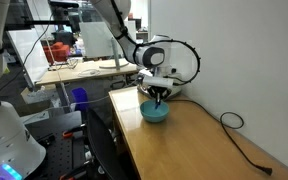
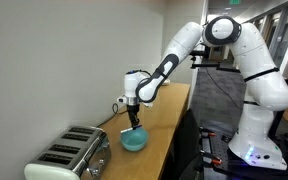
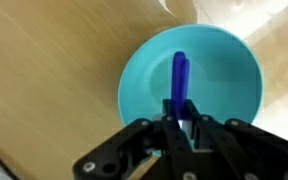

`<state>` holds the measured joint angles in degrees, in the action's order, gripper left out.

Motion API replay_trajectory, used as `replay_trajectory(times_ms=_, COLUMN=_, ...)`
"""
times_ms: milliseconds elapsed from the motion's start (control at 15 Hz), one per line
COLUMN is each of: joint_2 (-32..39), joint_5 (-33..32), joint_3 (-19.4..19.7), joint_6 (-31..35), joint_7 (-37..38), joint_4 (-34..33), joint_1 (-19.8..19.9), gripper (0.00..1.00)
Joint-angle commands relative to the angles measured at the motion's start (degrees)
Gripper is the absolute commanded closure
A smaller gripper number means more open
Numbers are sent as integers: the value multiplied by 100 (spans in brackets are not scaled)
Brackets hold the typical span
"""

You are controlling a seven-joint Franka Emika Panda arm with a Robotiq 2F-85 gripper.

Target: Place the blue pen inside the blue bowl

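The blue bowl [image 3: 190, 85] is a round teal bowl on the wooden table, seen from above in the wrist view and also in both exterior views [image 1: 155, 112] [image 2: 133, 141]. My gripper [image 3: 181, 122] is shut on the blue pen [image 3: 179, 78], which points sideways over the bowl's inside. In both exterior views the gripper [image 1: 159, 97] [image 2: 135, 124] hangs straight above the bowl, just over its rim. The pen is small but can be made out there.
A silver toaster [image 2: 72, 155] stands on the table beside the bowl. A black cable [image 1: 239, 135] runs along the table by the white wall. The table's edge [image 1: 124, 130] drops off toward the lab floor.
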<state>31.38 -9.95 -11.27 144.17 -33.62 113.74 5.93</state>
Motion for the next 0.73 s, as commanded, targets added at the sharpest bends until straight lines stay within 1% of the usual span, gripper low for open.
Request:
replay_trajectory(times_ms=0, joint_2=-21, joint_5=27, joint_3=106, joint_6=-155, joint_7=-33, joint_4=-70, joint_1=-77, gripper=53)
replay_trajectory(times_ms=67, joint_2=-12, joint_5=46, joint_3=102, joint_6=-188, joint_7=-72, joint_4=-113, joint_1=-56, gripper=46)
replay_trajectory(times_ms=133, joint_2=-79, joint_5=61, joint_3=96, joint_6=-124, joint_7=-75, joint_4=-9, joint_1=-40, gripper=38)
replay_trajectory(times_ms=400, joint_2=-166, joint_5=79, joint_3=143, joint_6=-163, joint_7=-47, joint_4=-186, joint_1=3, gripper=7)
replay_trajectory(times_ms=467, joint_2=-213, joint_5=95, joint_3=151, joint_6=-172, joint_7=-65, joint_4=-221, joint_1=34, gripper=1)
replay_trajectory(times_ms=667, joint_2=-494, joint_5=135, joint_3=136, joint_6=-393, joint_7=-254, joint_4=-164, joint_1=122, gripper=0)
